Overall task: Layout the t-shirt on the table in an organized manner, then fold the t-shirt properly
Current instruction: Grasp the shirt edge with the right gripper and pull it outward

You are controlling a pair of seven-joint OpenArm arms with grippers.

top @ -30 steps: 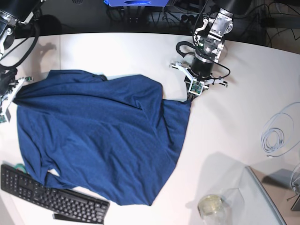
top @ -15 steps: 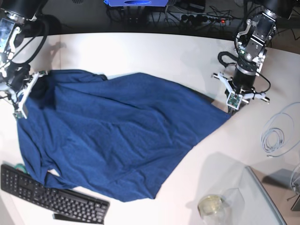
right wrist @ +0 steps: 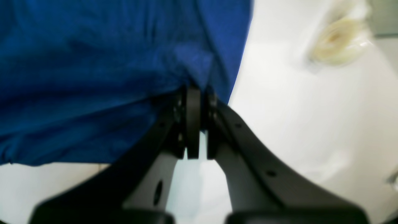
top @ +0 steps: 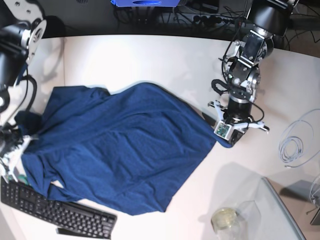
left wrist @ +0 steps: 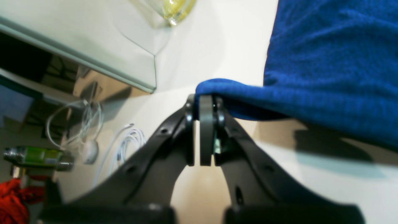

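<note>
Navy knit on the move! Pulled wide toward the cable side half a second back, now drawn in again and down, with the t-shirt (top: 120,150) lying slantwise across the middle of the counter (top: 150,55), still rumpled, rippled through the body, one lower edge overlapping the keyboard (top: 55,210). Pinched at its right-hand corner in the base view by the left fingers (left wrist: 205,130), pressed together on a rolled lip of hem, held just clear of the white top with a shadow underneath. Gripped at the opposite edge by the right fingers (right wrist: 192,124), likewise clamped tight on a bunch of cloth, shifted down that side from up near the shoulder a moment ago. Judging by that: a shake-and-reset rather than a finished spread; stretched once, slackened since, so layout not yet done and folding nowhere near begun. Probably another tug apart needed, level and gentle, to take out the wrinkles without hauling the hem further over the keys. Around it all: smooth white top, glossy, curved at the far edge, a thin dark seam running down on the left. A coil of white cable (top: 295,142) well off to the right, a small glass jar (top: 226,219) with something yellowish near the front, a clear panel (top: 280,210) just beside it. Beyond the far edge, darkness, tangled leads and something blue (top: 142,2).
</note>
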